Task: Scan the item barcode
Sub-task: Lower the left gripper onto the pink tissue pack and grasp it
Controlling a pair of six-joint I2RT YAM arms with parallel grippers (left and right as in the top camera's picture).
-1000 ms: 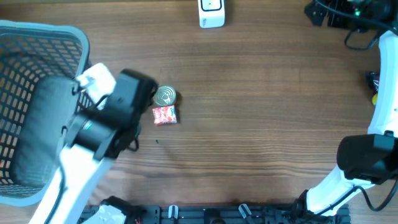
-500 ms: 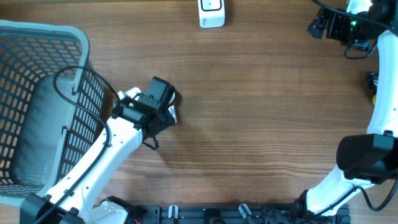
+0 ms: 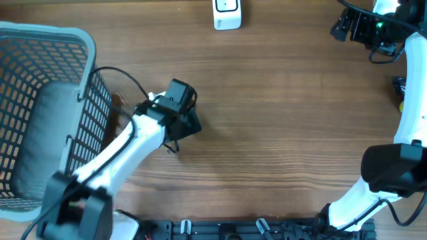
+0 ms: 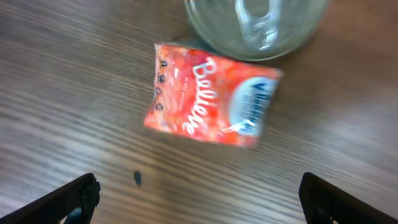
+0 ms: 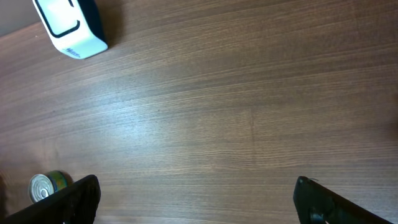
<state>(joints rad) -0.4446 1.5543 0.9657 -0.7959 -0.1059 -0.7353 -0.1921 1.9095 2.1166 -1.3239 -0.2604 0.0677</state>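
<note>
A red snack packet with white lettering lies flat on the wooden table, and a silver-topped can touches its far edge. My left gripper hovers open just short of the packet, with nothing between its fingers. In the overhead view the left gripper covers both items. The white barcode scanner stands at the table's far edge; it also shows in the right wrist view as the scanner. My right gripper is open and empty at the far right, high over bare table.
A large grey mesh basket with nothing inside fills the left side, close to the left arm. The can shows small at the right wrist view's lower left. A yellow object sits at the right edge.
My left arm has swung right and lowered over the can and packet, which now hide beneath its gripper in the overhead view. The right arm stays in place.
</note>
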